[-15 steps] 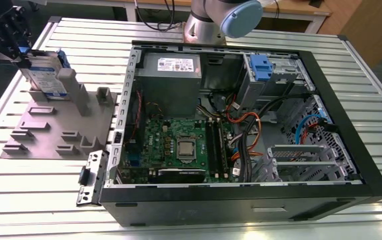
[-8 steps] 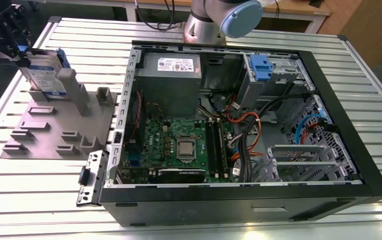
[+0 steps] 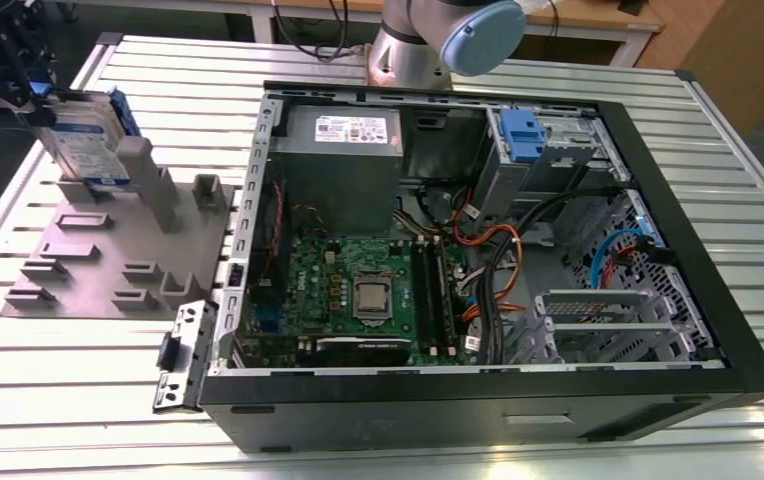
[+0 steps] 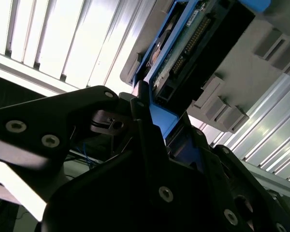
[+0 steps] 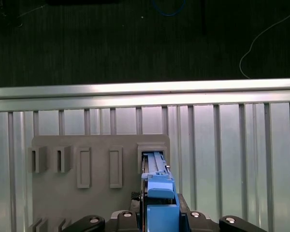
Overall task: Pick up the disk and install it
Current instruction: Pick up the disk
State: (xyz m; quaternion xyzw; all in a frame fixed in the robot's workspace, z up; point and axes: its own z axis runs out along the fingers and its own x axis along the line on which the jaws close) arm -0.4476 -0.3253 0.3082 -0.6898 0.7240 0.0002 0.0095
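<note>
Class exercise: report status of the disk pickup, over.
Gripper shut on silver blue-bracketed hard drive. Drive upright at grey slotted fixture, outside open black computer case. Nothing in the way.

The black two-fingered gripper hangs with its fingers pointing down, clamped on the upper edge of the disk, a flat silver metal hard drive in a blue plastic bracket. In the second wrist view its black fingers sit against the bracket on either side. The silver arm joint, capped in pale blue, stands well apart from the gripper.
</note>
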